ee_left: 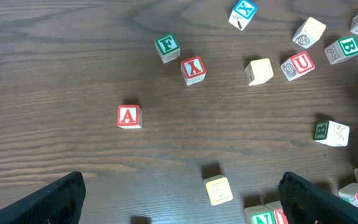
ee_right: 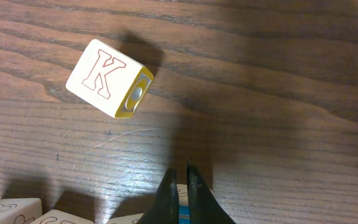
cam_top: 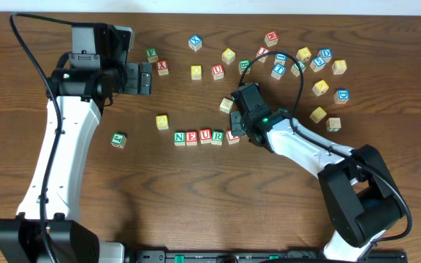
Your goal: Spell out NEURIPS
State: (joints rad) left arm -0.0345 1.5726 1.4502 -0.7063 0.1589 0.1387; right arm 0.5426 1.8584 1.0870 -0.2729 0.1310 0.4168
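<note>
A row of wooden cubes reads N (cam_top: 180,136), E (cam_top: 191,136), U (cam_top: 205,136), R (cam_top: 218,136), and a fifth cube with a red letter (cam_top: 232,136) sits at its right end. My right gripper (cam_top: 234,123) is shut, with its fingertips (ee_right: 182,173) right over a blue cube beside that fifth cube, empty. A K cube (ee_right: 107,78) lies just beyond it. My left gripper (cam_top: 145,78) is open and empty at the back left. In the left wrist view its fingers (ee_left: 179,202) frame a yellow-faced cube (ee_left: 218,190), which also shows in the overhead view (cam_top: 162,121).
Many loose cubes are scattered across the back right, among them a blue X (cam_top: 195,42) and a red U (cam_top: 217,71). A green F cube (ee_left: 166,47) and a red A cube (ee_left: 128,116) lie near my left gripper. A green-lettered cube (cam_top: 118,139) sits alone at the left.
</note>
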